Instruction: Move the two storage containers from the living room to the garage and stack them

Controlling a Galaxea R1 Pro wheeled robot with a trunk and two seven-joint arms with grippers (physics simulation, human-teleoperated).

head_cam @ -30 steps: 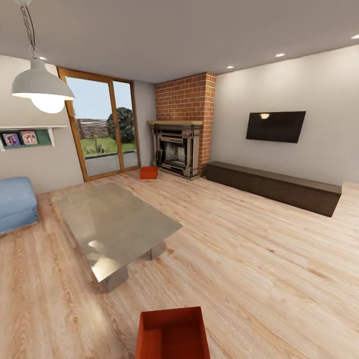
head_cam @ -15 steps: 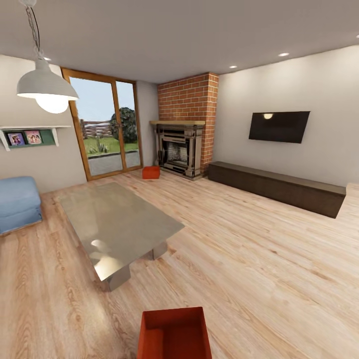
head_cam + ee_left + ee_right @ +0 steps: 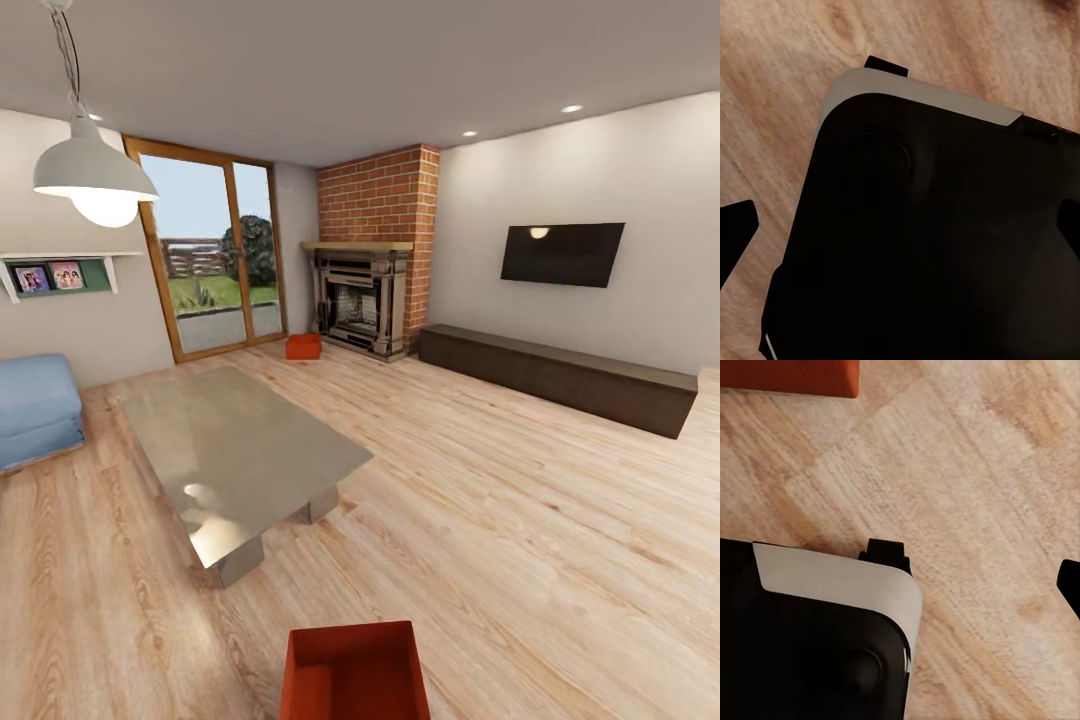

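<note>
From the head camera, one orange-red storage container (image 3: 357,672) is seen at the bottom edge on the light wood-plank floor (image 3: 520,500), lidless, with smooth plastic walls. A second storage container (image 3: 303,346) is set far off, just beside the brick fireplace (image 3: 362,300) and near the wood-framed glass doors (image 3: 215,255). Between them the low grey glass-topped table (image 3: 235,445) is placed.

In the left wrist view, a dark rounded body of the robot with a pale rim (image 3: 922,247) is shown over the planks; the left hand's spread cannot be told.

In the right wrist view, a corner of an orange-red container (image 3: 791,376) is shown on the planks, well apart from the hand; whether that hand is wide or narrow cannot be told.
</note>
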